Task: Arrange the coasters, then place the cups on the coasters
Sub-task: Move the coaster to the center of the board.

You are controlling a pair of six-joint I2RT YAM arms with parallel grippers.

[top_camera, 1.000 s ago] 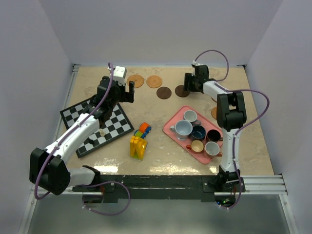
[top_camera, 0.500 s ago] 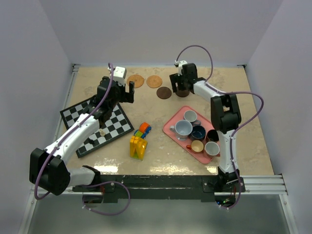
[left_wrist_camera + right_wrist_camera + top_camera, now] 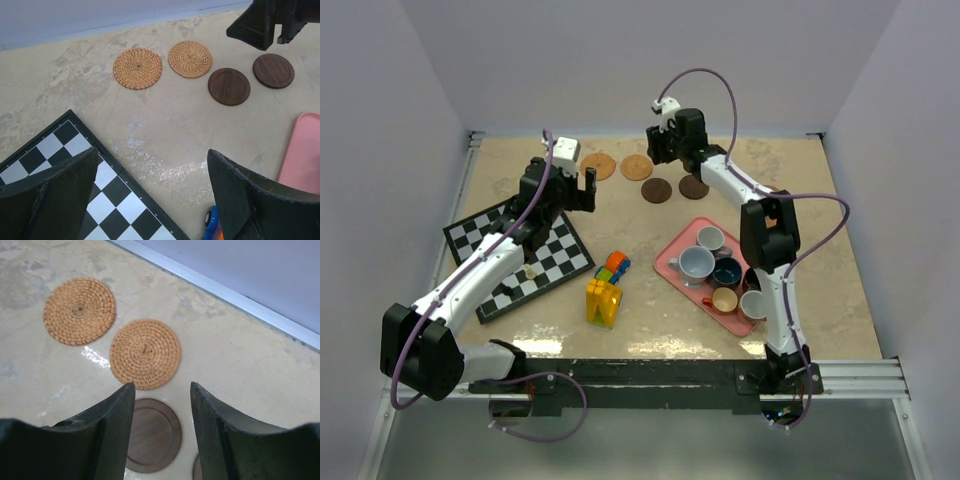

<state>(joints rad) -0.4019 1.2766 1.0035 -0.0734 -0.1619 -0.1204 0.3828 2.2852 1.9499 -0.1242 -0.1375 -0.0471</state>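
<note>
Four coasters lie in a row at the back of the table: two woven orange-tan ones (image 3: 599,165) (image 3: 637,167) and two dark brown ones (image 3: 657,190) (image 3: 694,187). My right gripper (image 3: 655,152) hovers above them, open and empty. In the right wrist view a dark coaster (image 3: 152,435) shows between its fingers, with a woven coaster (image 3: 145,353) just beyond. Several cups (image 3: 694,263) stand on the pink tray (image 3: 672,250). My left gripper (image 3: 572,190) is open and empty over the chessboard's far corner, near the woven coaster (image 3: 138,68).
A black-and-white chessboard (image 3: 520,255) lies at the left. Colourful toy blocks (image 3: 604,298) and a small toy car (image 3: 613,266) sit mid-table between the board and the tray. Walls close the table on three sides.
My right gripper has swung left and back from the right dark coaster to above the woven and left dark ones. The left arm has not moved.
</note>
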